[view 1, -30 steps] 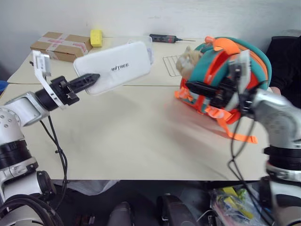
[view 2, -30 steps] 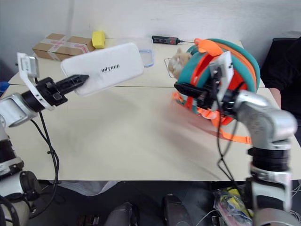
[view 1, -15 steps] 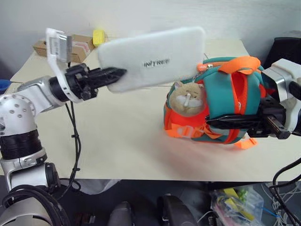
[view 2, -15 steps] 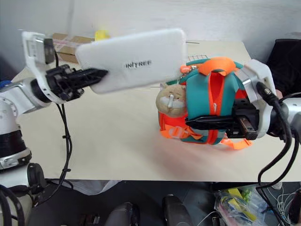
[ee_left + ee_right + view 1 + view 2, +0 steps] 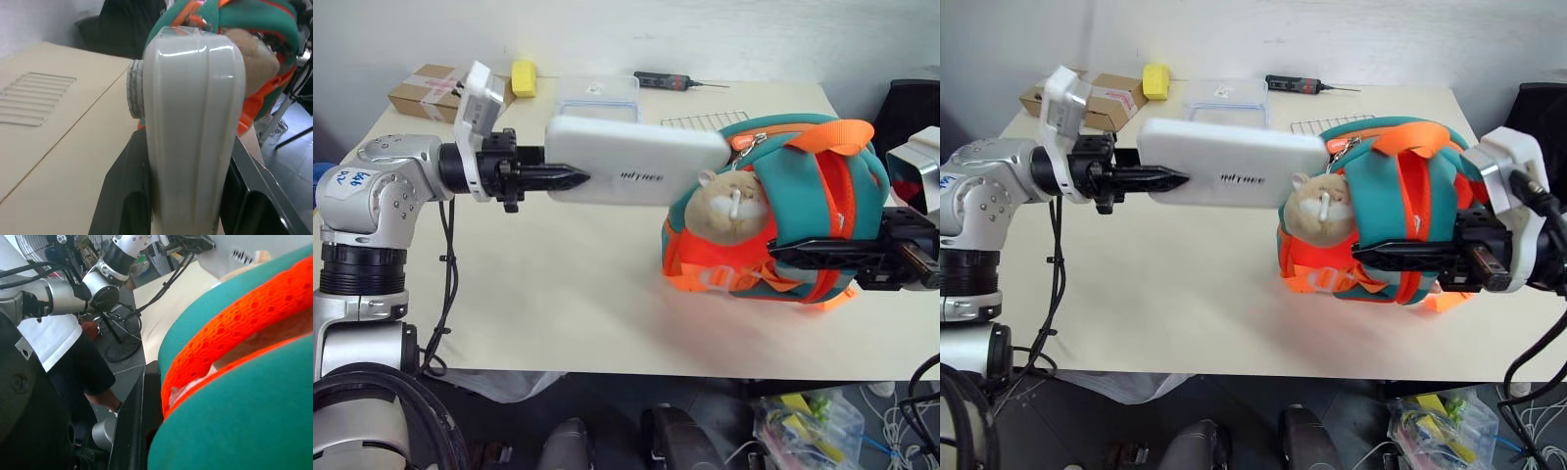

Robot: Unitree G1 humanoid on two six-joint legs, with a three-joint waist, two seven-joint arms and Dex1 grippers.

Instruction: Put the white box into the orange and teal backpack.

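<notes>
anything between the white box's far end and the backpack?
Nothing. In the left eye view the white box, held by the left pincer, ends right at the backpack, beside its plush animal.

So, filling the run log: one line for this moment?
left gripper: holds white box | right gripper: holds backpack | box: outside backpack
</notes>
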